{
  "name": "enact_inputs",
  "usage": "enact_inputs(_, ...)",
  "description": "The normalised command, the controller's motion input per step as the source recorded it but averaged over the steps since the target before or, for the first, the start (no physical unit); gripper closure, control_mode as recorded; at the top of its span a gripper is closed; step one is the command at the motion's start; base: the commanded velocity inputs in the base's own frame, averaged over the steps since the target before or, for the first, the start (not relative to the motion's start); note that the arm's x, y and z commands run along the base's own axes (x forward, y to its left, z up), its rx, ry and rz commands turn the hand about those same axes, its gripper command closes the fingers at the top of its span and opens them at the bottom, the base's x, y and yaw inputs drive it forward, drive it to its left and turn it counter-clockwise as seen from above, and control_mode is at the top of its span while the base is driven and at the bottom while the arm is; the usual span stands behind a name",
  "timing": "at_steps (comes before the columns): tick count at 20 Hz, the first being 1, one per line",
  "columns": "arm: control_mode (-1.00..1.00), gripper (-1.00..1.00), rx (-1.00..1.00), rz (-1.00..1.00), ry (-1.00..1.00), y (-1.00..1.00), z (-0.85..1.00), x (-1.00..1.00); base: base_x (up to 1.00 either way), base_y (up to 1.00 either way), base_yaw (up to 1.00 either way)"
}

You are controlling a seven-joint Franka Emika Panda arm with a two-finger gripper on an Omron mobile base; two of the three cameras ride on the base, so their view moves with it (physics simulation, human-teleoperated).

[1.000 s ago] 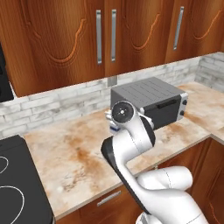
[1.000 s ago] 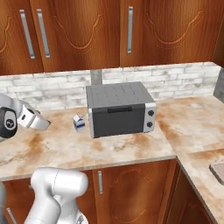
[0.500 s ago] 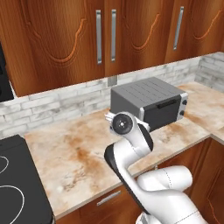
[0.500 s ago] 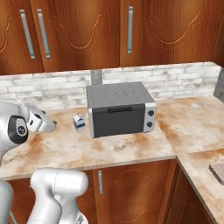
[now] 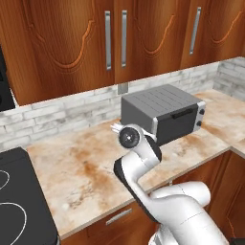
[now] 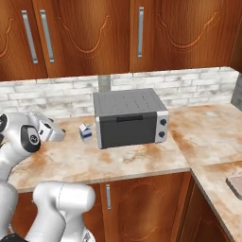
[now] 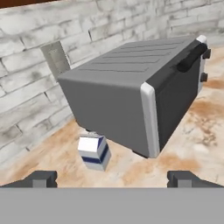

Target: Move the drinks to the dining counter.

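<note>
A small white-and-blue milk carton (image 6: 85,132) stands upright on the marbled counter (image 6: 127,160), just left of the grey toaster (image 6: 128,118) and close to the brick wall. In the hand view the carton (image 7: 93,151) sits a short way ahead, slightly left of centre, beside the toaster's side wall (image 7: 109,109). My gripper (image 7: 113,179) is open wide, with nothing between its dark fingertips (image 7: 41,178). From the right base view the gripper (image 6: 60,135) hovers low over the counter, left of the carton and pointing at it. The dining counter is out of view.
Wooden wall cabinets (image 5: 119,43) hang above the white brick backsplash (image 6: 189,87). A black stovetop (image 5: 14,201) lies at the far left of the counter. The counter turns a corner at the right (image 6: 217,156). A grey wall outlet (image 7: 54,59) sits behind the toaster.
The hand has dropped lower and moved right, closer to the milk carton. The jaws have stayed open.
</note>
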Motion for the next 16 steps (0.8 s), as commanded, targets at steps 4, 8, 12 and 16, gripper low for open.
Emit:
enact_inputs(4,-1.00,-1.00,0.00,-0.04,0.00,0.32,-0.22,0.43,0.00,0.00,0.00)
enact_inputs(8,-1.00,-1.00,0.00,-0.12,-0.04,0.35,-0.08,0.26,0.00,0.00,0.00)
enact_inputs(12,-1.00,-1.00,0.00,-0.18,-0.03,0.27,-0.11,0.23,0.00,0.00,0.00)
enact_inputs(16,-1.00,-1.00,0.00,-0.20,-0.03,0.17,-0.07,0.17,0.00,0.00,0.00)
